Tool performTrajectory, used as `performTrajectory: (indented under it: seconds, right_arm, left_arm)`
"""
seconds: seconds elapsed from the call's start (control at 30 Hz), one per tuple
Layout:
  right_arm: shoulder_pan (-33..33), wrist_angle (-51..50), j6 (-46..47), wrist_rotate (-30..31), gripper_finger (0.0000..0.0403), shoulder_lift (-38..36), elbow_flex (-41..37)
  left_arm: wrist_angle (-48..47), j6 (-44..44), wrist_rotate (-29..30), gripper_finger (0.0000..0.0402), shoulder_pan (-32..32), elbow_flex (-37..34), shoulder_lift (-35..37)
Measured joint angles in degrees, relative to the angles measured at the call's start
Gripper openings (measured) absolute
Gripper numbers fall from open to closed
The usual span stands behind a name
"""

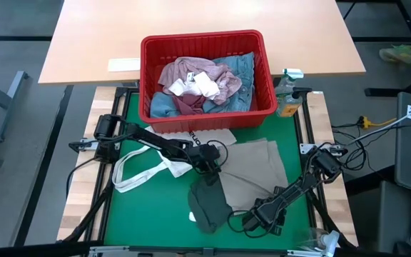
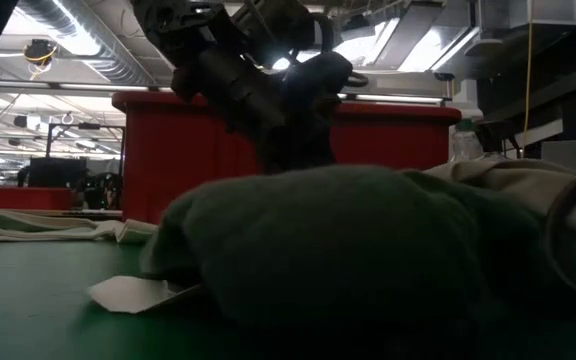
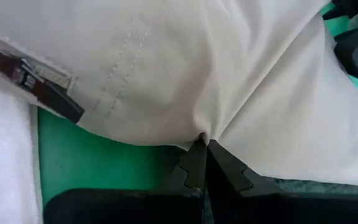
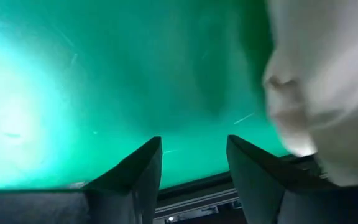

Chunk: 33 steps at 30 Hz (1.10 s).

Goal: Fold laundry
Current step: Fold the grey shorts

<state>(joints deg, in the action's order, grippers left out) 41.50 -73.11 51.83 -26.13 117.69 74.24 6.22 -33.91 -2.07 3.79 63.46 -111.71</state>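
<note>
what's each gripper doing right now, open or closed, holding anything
Left gripper: closed, fingers pinching the beige trousers.
Right gripper: open, holding nothing, just above the green mat.

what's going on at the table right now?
Laundry folding, early on. The left gripper is shut on a fold of the beige trousers, which lie spread on the green mat. The right gripper is open and empty, low over the mat beside the trousers. The pink top, jeans and socks are in the red basket. A white tote bag lies at the left.
</note>
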Motion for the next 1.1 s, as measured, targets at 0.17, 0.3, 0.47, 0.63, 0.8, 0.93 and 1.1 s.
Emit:
performTrajectory:
  seconds: [0.17, 0.3, 0.47, 0.63, 0.8, 0.93, 1.1]
  right_arm:
    - [0.59, -4.79, -2.71, 4.1, 0.0182, -0.02, 4.82]
    - [1.51, -9.84, -5.0, 10.04, 0.0182, -0.09, 11.47]
    - [3.63, -12.38, -6.43, 21.98, 0.0182, -0.11, 17.33]
    - [5.6, -12.38, -7.45, 28.91, 0.0182, -0.13, 15.41]
    - [6.71, -12.2, -7.26, 27.04, 0.0182, -0.13, 9.63]
    - [6.91, -9.69, -7.26, 27.03, 0.0182, -0.13, 4.96]
    - [6.88, -4.78, -8.18, 26.39, 0.0182, -0.15, 0.08]
  left_arm:
    - [-0.51, 0.04, 0.03, 0.0, 0.01, 0.0, 0.03]
    - [-1.38, 0.04, 0.04, 0.0, 0.01, 0.0, 0.03]
    - [-1.34, 0.07, 0.04, 0.0, 0.03, 0.0, 0.03]
    - [-1.32, 0.07, 0.04, 0.0, 0.03, 0.0, 0.03]
    - [-1.31, 0.08, 0.07, 0.0, 0.03, 0.0, 0.03]
    - [-1.27, 0.07, 0.07, 0.0, 0.03, 0.0, 0.03]
    - [-1.25, 0.08, 0.07, 0.0, 0.03, 0.0, 0.03]
